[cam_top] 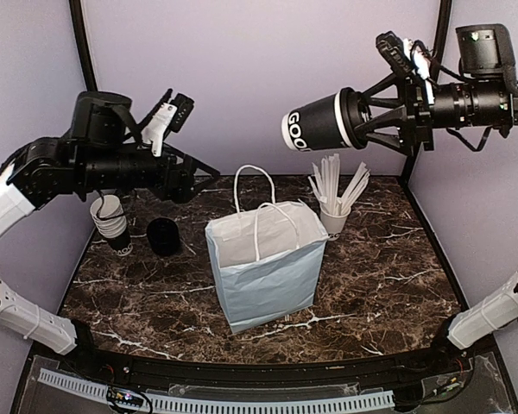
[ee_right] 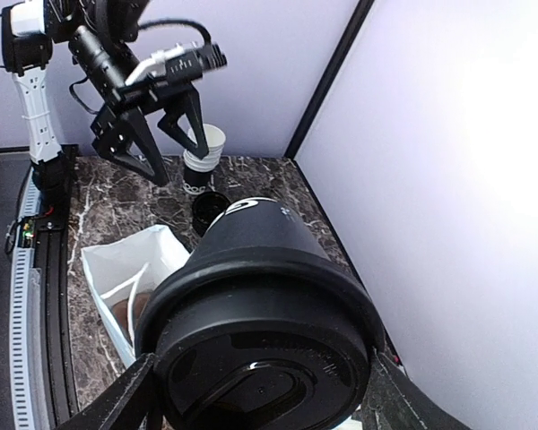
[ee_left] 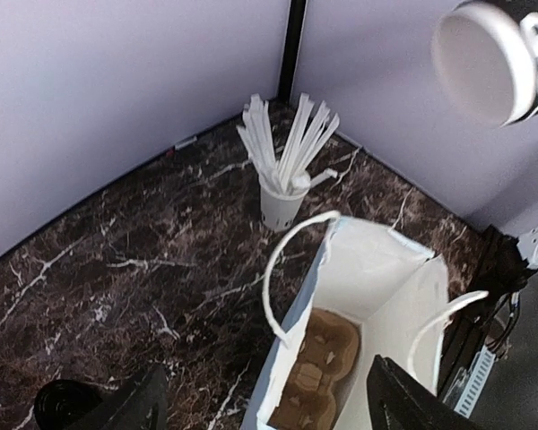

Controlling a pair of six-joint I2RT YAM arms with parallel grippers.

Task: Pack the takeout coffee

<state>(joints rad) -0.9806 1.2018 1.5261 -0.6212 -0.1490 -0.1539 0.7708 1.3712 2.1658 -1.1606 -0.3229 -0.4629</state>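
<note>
Right tool point(cam_top: 360, 117) grips the takeout coffee point(cam_top: 315, 121), axis seemingly level, base pointing left, high right of the bag point(cam_top: 268, 276); left tool point(cam_top: 203, 184) wide, empty

White paper bag with handles point(cam_top: 263, 267) stands mid-table on dark marble tabletop point(cam_top: 388, 285), mouth up. Brown cardboard cup carrier point(ee_left: 318, 376) sits in its bottom. White paper cup of white sticks point(cam_top: 335, 217) is behind-right of the bag, apart from it. Stack of lidless white paper cups point(cam_top: 110, 226) is rear-left. Short black round object point(cam_top: 164, 235) is just right of it, between stack and bag. Dark paper takeout coffee cup with round black plastic lid point(cam_top: 315, 122) lies sideways in the air, above-right of the bag. Its lid end is in the right gripper point(cam_top: 363, 121), base pointing left. Left gripper point(cam_top: 200, 183) hangs above stack and black object, 2 fingers apart, nothing between.
</note>
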